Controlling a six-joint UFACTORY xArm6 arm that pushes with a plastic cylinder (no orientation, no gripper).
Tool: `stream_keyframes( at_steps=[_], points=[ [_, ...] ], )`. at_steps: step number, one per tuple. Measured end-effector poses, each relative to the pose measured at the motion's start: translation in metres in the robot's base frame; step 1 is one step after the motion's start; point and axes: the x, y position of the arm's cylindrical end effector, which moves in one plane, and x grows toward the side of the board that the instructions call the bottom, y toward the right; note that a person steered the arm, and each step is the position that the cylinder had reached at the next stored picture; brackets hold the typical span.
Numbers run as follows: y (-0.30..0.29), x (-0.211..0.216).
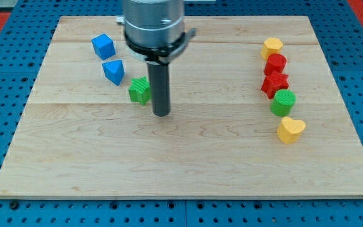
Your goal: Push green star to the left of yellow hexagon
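Observation:
The green star [140, 90] lies on the wooden board [188, 157] left of centre. My tip [161, 114] stands just to the star's right and slightly below it, close to it or touching it. The yellow hexagon [272, 46] sits at the top of a column of blocks on the view's right, far from the star.
Below the yellow hexagon run a red block [275, 64], a red star [275, 84], a green cylinder [283, 102] and a yellow heart [290, 130]. A blue cube [103, 46] and a blue triangle [114, 71] sit up and left of the green star.

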Motion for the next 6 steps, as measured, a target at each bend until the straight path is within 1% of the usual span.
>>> stream_keyframes(
  at_steps=[1,2,3,4,5,6],
  points=[
    [-0.012,0.005],
    [-0.056,-0.01],
    [-0.064,-0.041],
    [-0.026,-0.053],
    [0.034,-0.049],
    [0.092,-0.079]
  ],
)
